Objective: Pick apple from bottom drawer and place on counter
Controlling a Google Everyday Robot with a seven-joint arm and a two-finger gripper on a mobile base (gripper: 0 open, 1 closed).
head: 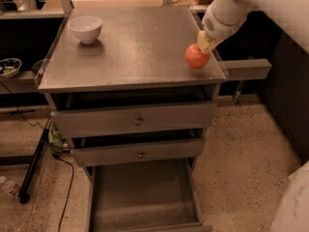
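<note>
The red-orange apple (196, 57) is at the counter's (140, 45) right side, near the front corner, low over or on the metal top; I cannot tell if it touches. My gripper (204, 42) comes down from the upper right on its white arm and is shut on the apple's top right side. Below the two knobbed drawers, the bottom drawer (140, 197) stands pulled out, its flat grey floor bare.
A white bowl (85, 28) sits on the counter's back left corner. A narrow grey ledge (248, 68) juts out to the right of the cabinet. On the left are a low shelf holding a small dish (9, 66), a black stand leg (33, 170) and a cable on the speckled floor.
</note>
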